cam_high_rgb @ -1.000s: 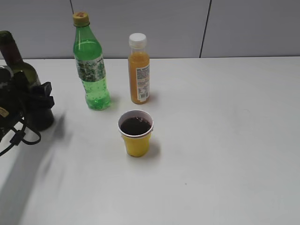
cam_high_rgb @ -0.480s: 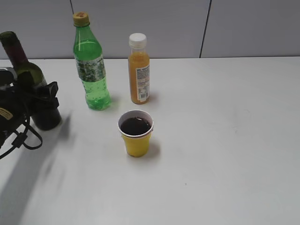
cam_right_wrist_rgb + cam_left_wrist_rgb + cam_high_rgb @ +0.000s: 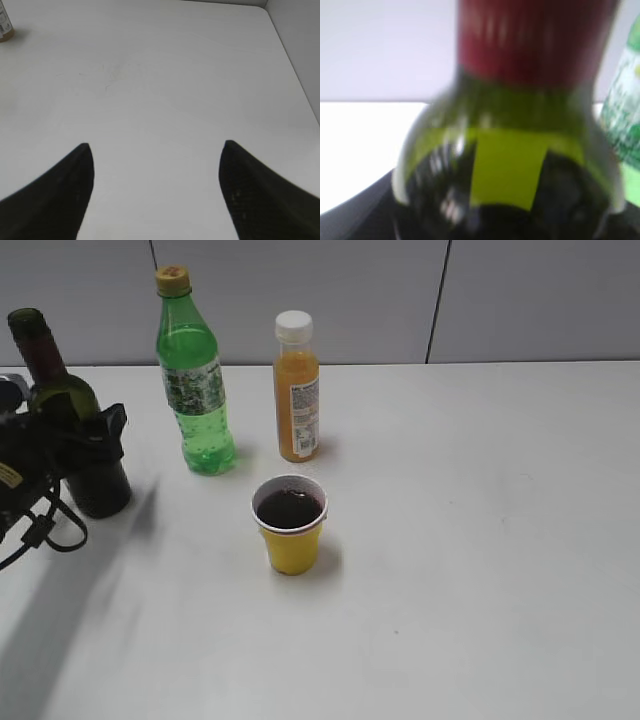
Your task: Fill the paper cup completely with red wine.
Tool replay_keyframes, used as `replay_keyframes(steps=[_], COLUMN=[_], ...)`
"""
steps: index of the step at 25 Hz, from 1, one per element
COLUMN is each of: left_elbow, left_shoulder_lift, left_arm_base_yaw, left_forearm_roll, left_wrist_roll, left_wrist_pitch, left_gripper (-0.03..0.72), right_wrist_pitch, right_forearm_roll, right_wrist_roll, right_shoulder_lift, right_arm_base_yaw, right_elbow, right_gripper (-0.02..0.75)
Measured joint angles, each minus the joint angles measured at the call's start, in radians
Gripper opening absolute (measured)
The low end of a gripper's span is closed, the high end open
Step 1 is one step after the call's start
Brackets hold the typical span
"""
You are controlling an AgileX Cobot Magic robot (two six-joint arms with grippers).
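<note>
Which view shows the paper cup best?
The exterior view: the paper cup stands whole mid-table, its dark wine visible below the rim. The left wrist view shows mostly the wine bottle up close; the right wrist view shows bare table.

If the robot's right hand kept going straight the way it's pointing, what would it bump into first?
Probably just the bare white table. The right hand is open and points across the tabletop; nothing stands between its tips. Only an orange bottle's base shows, far off to the left side.

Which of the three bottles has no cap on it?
The dark wine bottle on the left; its mouth is open. The green soda bottle and orange juice bottle are capped.
</note>
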Motion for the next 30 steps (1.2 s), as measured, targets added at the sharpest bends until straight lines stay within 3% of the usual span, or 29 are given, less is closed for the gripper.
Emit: replay_keyframes(steps=[10, 17, 21, 24, 30], left_elbow=[0.022, 0.024, 0.017, -0.026, -0.196], left_shoulder_lift=[-0.28, -0.546, -0.726, -0.857, -1.022], left_arm_base_yaw=[0.0, 0.0, 0.0, 0.017, 0.15], left_forearm_roll=[-0.004, -0.004, -0.004, 0.0, 0.037], left_wrist_roll=[0.086, 0.141, 0.228, 0.301, 0.333], left_wrist_pitch=[0.002, 0.16, 0.326, 0.55, 1.033], left_gripper=[0.661, 0.643, 0.635, 0.629, 0.608], right_wrist_pitch=[0.0, 0.0, 0.0, 0.0, 0.0], right_forearm_roll=[0.0, 0.0, 0.0, 0.0, 0.0], right_wrist_roll=[0.0, 0.0, 0.0, 0.0, 0.0], right_shoulder_lift=[0.0, 0.0, 0.0, 0.0, 0.0], right_arm_base_yaw=[0.0, 0.0, 0.0, 0.0, 0.0], right_elbow=[0.0, 0.0, 0.0, 0.0, 0.0], right_gripper=[0.589, 0.589, 0.589, 0.589, 0.589])
